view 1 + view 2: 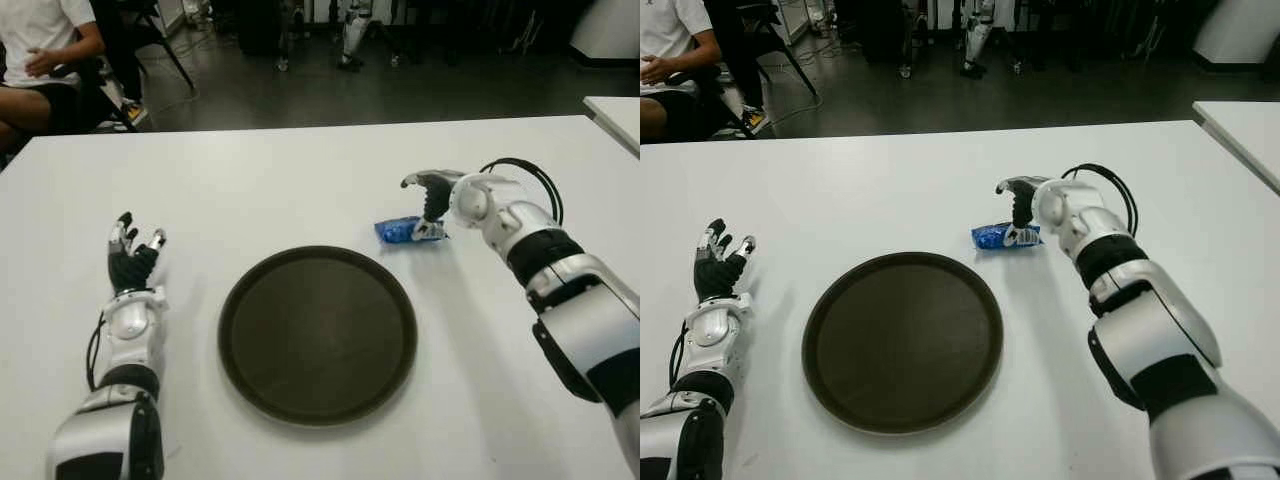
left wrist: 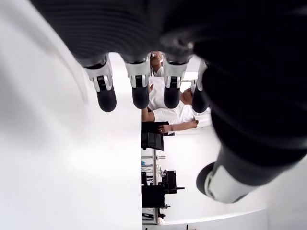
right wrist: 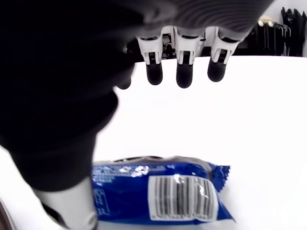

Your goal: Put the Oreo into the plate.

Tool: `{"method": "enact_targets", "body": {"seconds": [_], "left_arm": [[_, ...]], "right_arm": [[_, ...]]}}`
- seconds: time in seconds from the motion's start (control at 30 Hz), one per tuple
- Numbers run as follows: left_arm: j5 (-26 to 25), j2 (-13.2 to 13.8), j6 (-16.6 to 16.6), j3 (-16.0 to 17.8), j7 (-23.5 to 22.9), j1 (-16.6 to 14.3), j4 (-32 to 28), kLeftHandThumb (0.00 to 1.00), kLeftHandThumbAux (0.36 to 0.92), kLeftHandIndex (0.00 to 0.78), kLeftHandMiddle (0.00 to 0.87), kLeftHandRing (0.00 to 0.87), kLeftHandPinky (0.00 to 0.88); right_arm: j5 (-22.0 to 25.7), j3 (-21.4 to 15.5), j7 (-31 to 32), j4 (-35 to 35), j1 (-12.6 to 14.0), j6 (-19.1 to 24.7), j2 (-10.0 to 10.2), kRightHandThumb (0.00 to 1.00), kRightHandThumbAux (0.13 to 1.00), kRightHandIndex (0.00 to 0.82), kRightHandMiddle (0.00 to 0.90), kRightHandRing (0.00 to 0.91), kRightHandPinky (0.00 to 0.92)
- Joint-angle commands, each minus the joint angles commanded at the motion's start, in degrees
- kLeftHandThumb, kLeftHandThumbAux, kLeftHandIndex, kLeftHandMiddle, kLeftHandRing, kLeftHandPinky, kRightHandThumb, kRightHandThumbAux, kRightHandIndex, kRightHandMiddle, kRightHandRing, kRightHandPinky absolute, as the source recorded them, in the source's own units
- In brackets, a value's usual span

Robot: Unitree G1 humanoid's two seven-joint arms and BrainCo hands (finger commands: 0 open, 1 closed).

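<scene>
One blue Oreo pack [image 1: 410, 230] on white table [image 1: 300, 180], just right of one dark round plate [image 1: 317, 333], not in it; right hand [image 1: 432, 200] over pack, fingers [image 3: 184, 72] spread, gripping nothing; left hand [image 1: 130, 258] left of plate, fingers apart, empty.

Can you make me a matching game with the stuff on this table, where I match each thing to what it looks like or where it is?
Things:
1. Oreo pack
2. plate
3. left hand
4. right hand

Descriptions:
A. round, dark, nothing in it
B. blue, lying on the table beyond the plate's right side
C. fingers open, just over the pack
D. fingers spread, holding nothing, left of the plate

Pairs: 1-B, 2-A, 3-D, 4-C
</scene>
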Motion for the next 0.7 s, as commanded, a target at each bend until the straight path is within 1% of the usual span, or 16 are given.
{"method": "enact_targets", "body": {"seconds": [0.23,0.4,0.5,0.57,0.7], "left_arm": [[-0.02,-0.13,-0.03,0.07,-0.14,0.04,0.00,0.000,0.756,0.000,0.000,0.000,0.015],[-0.09,-0.17,0.25,0.18,0.04,-0.08,0.12,0.000,0.743,0.000,0.000,0.000,0.013],[-0.03,-0.28,0.12,0.20,0.38,-0.08,0.16,0.000,0.743,0.000,0.003,0.002,0.017],[-0.02,-0.31,0.01,0.18,0.41,-0.03,0.10,0.000,0.743,0.000,0.004,0.003,0.019],[-0.04,-0.28,-0.24,0.14,0.13,0.05,-0.02,0.000,0.744,0.000,0.008,0.005,0.016]], "right_arm": [[-0.04,-0.07,-1.10,1.47,-0.52,0.17,1.02,0.000,0.789,0.077,0.095,0.053,0.001],[0.05,-0.17,-1.00,2.24,-0.98,0.30,1.55,0.000,0.749,0.080,0.104,0.047,0.000],[0.27,-0.47,-1.62,2.93,-1.18,1.16,2.35,0.000,0.731,0.077,0.100,0.040,0.000],[0.26,-0.53,-1.94,3.21,-1.27,1.51,2.70,0.000,0.726,0.076,0.099,0.038,0.000],[-0.11,-0.38,-2.96,3.81,-1.45,2.27,3.58,0.000,0.756,0.054,0.082,0.027,0.000]]}}
